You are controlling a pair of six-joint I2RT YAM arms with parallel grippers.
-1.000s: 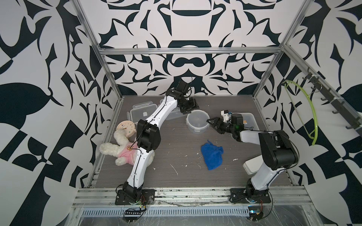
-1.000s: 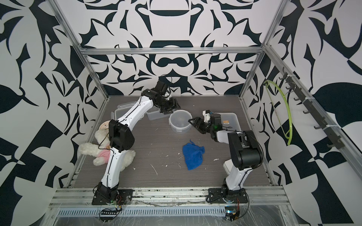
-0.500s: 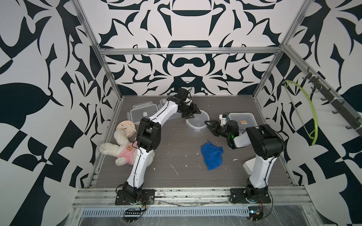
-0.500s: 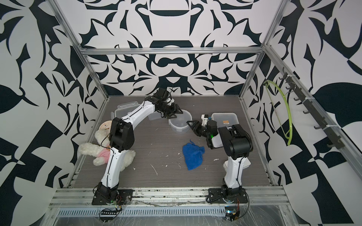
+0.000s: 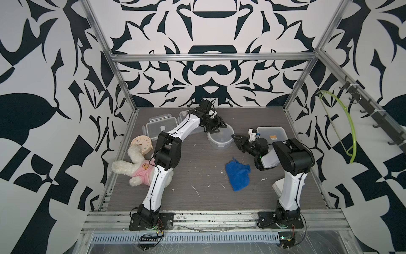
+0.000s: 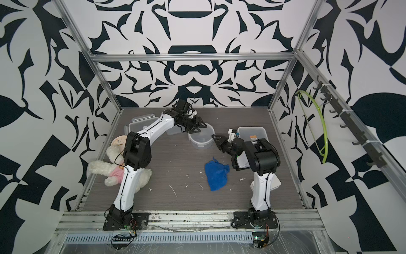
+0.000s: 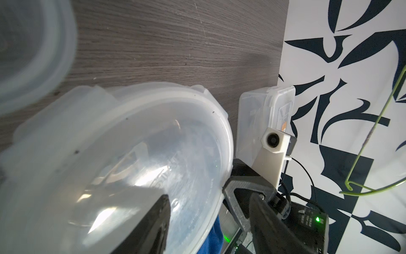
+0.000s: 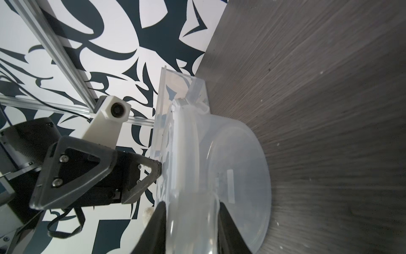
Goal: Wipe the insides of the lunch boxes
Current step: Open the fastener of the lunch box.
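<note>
The table (image 5: 193, 160) is open across its middle and front, with only the blue cloth (image 5: 238, 176) lying right of centre. Around the round tub (image 5: 220, 140) room is tight: the left gripper (image 5: 217, 129) straddles its far rim with jaws apart, the right gripper (image 5: 234, 137) pinches the rim opposite, and a rectangular box (image 5: 272, 132) stands just beyond. A lidded box (image 5: 161, 126), a square box (image 5: 183, 114), a clock (image 5: 141, 143) and a plush toy (image 5: 136, 169) crowd the left side.
</note>
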